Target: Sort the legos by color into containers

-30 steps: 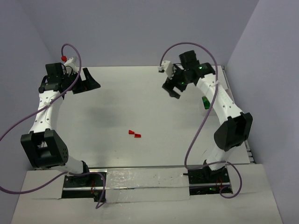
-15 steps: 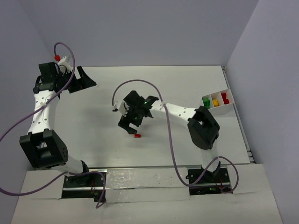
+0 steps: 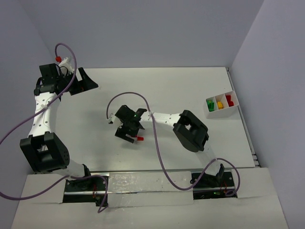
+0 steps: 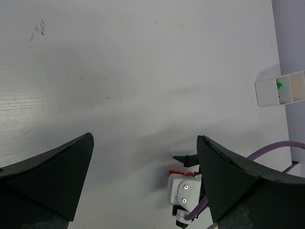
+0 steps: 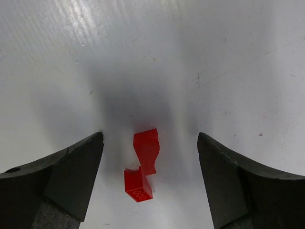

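Right end effector (image 3: 129,135): you are bringing it in from the far right; it is hovering released, straddling two red legos (image 5: 146,153) on the desk (image 3: 167,86).
Left end effector (image 4: 144,137): gaping wide.
Tray (image 3: 222,111): sitting far right.

**Three Cameras, One Tabletop**

The top external camera sits high above and behind the arm bases, looking down and forward over the whole white table (image 3: 181,86) from far off. The left wrist camera rides at the far left corner, well above the surface. It faces down and across between the jaws of the left gripper (image 4: 145,138) and, like the overhead view, takes in the white three-compartment tray (image 4: 266,93). The right wrist camera hangs very close over mid-table, facing straight down through the right gripper (image 5: 150,135). It frames two red legos (image 5: 147,151) that overhead are mere specks.
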`<state>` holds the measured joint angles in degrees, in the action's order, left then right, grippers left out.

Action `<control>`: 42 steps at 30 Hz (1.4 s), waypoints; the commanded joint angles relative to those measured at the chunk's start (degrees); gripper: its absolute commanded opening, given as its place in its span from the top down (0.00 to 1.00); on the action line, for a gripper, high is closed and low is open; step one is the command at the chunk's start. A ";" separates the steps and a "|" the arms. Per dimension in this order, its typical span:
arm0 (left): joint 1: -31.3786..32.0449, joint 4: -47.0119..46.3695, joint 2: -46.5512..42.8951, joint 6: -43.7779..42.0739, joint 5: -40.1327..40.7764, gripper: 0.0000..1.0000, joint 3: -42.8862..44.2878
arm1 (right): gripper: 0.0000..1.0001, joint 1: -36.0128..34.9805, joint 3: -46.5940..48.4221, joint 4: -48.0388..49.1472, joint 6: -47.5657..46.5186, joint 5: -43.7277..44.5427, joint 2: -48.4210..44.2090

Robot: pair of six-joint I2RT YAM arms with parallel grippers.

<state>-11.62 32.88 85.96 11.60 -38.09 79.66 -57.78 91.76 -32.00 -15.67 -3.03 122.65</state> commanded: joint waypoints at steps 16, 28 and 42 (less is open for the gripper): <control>-0.16 -0.72 0.09 0.27 -1.63 0.01 2.34 | 0.62 0.67 -5.46 0.63 0.72 -0.93 -3.23; -0.16 -1.71 0.23 0.42 -1.76 0.01 2.20 | 0.77 8.01 6.11 -5.52 -1.29 -2.59 -9.45; 9.08 -3.45 0.50 -3.19 6.32 0.01 2.76 | 0.83 44.78 10.40 -18.91 -9.18 -5.07 -24.51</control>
<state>-4.88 32.53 86.21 9.87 -34.30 79.66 -22.04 102.67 -44.17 -19.99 -9.07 102.17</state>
